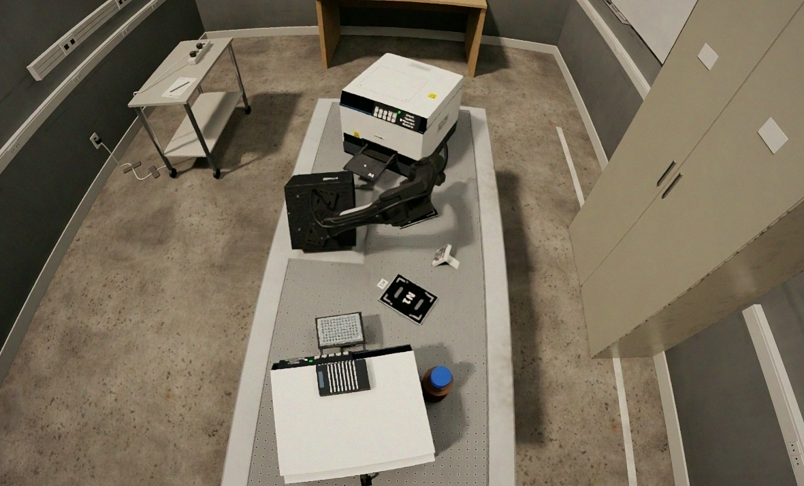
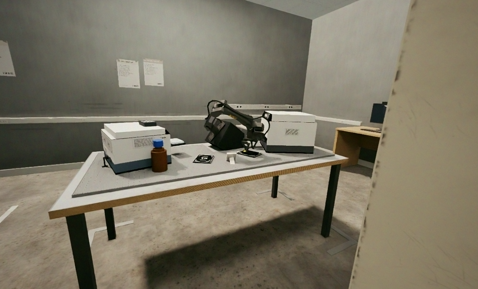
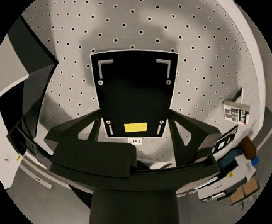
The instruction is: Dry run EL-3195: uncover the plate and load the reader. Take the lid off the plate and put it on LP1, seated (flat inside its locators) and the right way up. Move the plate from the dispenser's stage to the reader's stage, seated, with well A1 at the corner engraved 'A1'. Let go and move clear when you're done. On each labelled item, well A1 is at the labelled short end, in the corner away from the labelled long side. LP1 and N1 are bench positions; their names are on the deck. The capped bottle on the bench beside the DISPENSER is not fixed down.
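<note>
We find the white, many-welled rectangular plate uncovered on the dark stage in front of the white, box-shaped dispenser. Its transfer remains outstanding; we cannot read which corner is A1.

Beside the dispenser stands the brown bottle with a blue cap, upright. Out from the dispenser's stage side lies the black N1 position, with the small white angled sign beyond it.

Farther from the dispenser, a dark cover with a yellow label, which we judge to be the lid, appears to lie on the black LP1 position. We judge it label-up; full seating cannot be confirmed. The black two-fingered gripper is spread wide over it, holding nothing.

At the far end from the dispenser, the white, box-shaped reader has its black stage out, no plate on it.

We judge uncovering done, subject to seating. Left: lift clear, fetch the plate, align A1, seat, release and withdraw.
</note>
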Controlling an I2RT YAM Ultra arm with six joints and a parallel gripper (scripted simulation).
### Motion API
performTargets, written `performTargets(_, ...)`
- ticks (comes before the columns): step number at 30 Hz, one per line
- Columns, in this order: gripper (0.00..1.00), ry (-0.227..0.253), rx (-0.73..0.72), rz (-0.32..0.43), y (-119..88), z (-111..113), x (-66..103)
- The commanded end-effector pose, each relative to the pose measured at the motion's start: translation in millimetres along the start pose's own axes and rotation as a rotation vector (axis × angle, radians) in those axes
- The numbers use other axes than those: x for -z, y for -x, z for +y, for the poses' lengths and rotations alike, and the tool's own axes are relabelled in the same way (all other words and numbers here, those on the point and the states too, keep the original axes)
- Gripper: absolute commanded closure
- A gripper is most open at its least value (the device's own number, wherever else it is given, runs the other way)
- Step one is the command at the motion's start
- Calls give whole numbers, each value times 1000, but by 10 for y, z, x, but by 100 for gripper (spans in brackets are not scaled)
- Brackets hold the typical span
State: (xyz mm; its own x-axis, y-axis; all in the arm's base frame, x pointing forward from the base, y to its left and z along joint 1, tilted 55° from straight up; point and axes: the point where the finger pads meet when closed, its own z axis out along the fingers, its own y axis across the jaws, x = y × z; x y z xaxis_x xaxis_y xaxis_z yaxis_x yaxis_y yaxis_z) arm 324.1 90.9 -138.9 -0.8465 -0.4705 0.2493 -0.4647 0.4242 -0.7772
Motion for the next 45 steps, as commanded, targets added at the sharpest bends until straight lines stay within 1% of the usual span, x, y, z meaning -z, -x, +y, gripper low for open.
performTargets(1,0,8,-12,-30,84,-22,221)
performTargets(5,0,7,-8,-27,74,-9,234)
performTargets(19,0,9,-12,-30,74,-18,438)
performTargets(22,0,6,-2,-22,54,14,417)
performTargets(26,0,9,-12,-30,71,-18,505)
performTargets(32,0,10,-11,-30,68,-16,587)
performTargets(45,0,10,-9,-27,56,-7,725)
